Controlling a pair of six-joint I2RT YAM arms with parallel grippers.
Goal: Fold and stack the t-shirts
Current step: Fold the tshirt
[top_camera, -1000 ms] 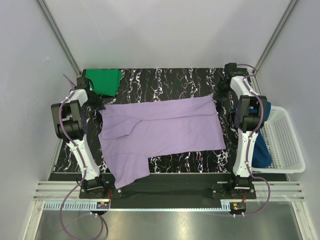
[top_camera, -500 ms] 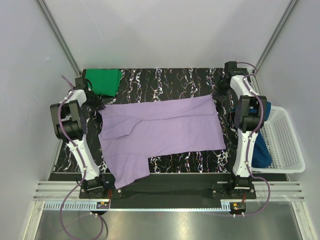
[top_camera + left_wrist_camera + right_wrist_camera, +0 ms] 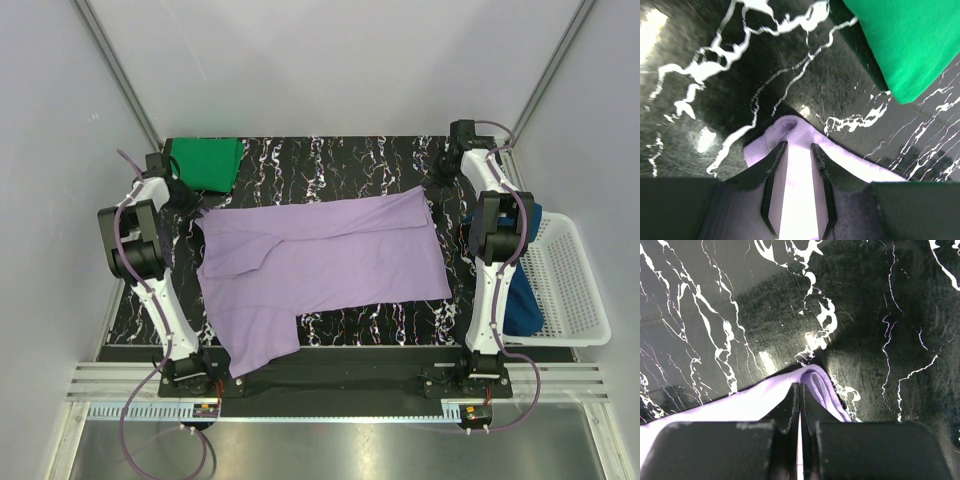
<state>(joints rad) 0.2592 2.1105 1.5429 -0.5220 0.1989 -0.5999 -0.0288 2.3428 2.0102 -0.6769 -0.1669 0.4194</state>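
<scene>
lavender shirt [image 3: 330, 255] and green shirt [image 3: 207, 163]: soft matt cloth; tabletop [image 3: 330, 160] glossy, marbled black; basket [image 3: 575, 290] white plastic mesh.

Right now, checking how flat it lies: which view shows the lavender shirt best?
Top external: the whole lavender shirt lies spread on the table. Each wrist view shows only one corner.

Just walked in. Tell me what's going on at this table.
Both arms are on the lavender t-shirt, spread flat on the black marbled table. The left gripper is part open at its far left corner, the right gripper pinches its far right corner, both low at the tabletop. A green t-shirt lies folded at the table's far left corner. A dark blue t-shirt sits bunched at the white mesh basket's left side.
</scene>
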